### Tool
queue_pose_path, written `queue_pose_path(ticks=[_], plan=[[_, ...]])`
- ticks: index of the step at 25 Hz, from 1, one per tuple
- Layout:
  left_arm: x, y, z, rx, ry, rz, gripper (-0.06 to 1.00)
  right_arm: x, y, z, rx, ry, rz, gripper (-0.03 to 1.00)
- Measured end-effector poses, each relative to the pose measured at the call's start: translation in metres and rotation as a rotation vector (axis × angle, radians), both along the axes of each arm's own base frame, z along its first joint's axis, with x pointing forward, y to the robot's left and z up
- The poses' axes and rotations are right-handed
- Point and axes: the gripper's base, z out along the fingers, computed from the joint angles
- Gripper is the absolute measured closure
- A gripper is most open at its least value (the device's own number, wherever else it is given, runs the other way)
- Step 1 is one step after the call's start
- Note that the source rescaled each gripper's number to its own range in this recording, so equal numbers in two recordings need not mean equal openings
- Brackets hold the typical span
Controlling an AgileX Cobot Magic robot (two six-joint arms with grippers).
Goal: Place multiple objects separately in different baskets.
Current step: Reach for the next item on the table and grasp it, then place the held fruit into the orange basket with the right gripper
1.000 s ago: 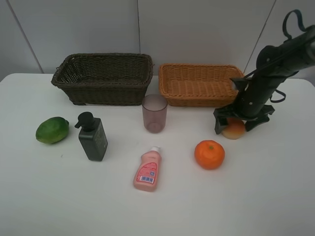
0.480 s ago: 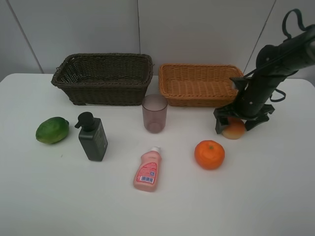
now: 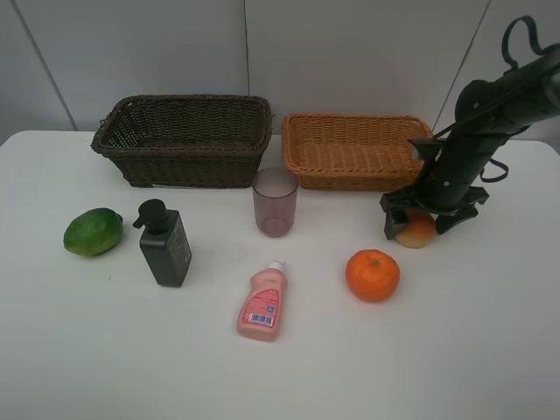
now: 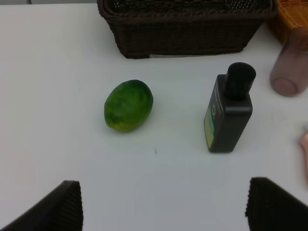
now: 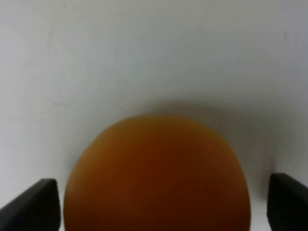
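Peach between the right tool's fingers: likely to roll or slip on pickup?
The peach is round and rests on the smooth white table, so it will probably roll if one side is touched first. Its skin looks smooth; the tool straddles it, so an off-centre squeeze may pop it out. Smaller than the orange, probably light.

Cup point(image 3: 275, 206) near dark basket point(image 3: 184, 164) corner; foreground table point(image 3: 394, 367) open.

Right claw point(image 3: 416, 229) low, jaws apart
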Motion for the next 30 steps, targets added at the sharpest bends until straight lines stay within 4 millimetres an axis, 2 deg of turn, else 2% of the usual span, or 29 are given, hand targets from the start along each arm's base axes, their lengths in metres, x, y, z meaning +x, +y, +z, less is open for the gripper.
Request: queue_pose_path(ticks=[1,3,6,7,30], plan=[[0.0,0.0,0.0,0.0,0.0,0.0,0.05,0.0,0.0,0.0,0.0,0.0,0.0,0.26],[0.0,0.0,0.0,0.0,0.0,0.0,0.05,-0.0001,0.0,0.0,0.0,0.001,0.0,0.44],[0.0,0.0,0.0,0.0,0.0,0.0,0.05,-0.0005,-0.0001,0.0,-0.001,0.005,0.0,0.9],[0.0,0.0,0.0,0.0,0.0,0.0,0.05,-0.0005,0.0003,0.0,0.003,0.006,-0.004,0.97],[0.0,0.0,0.0,0.0,0.0,0.0,0.05,0.0008,0.0001,0.0046,-0.008,0.032,0.03,0.97]])
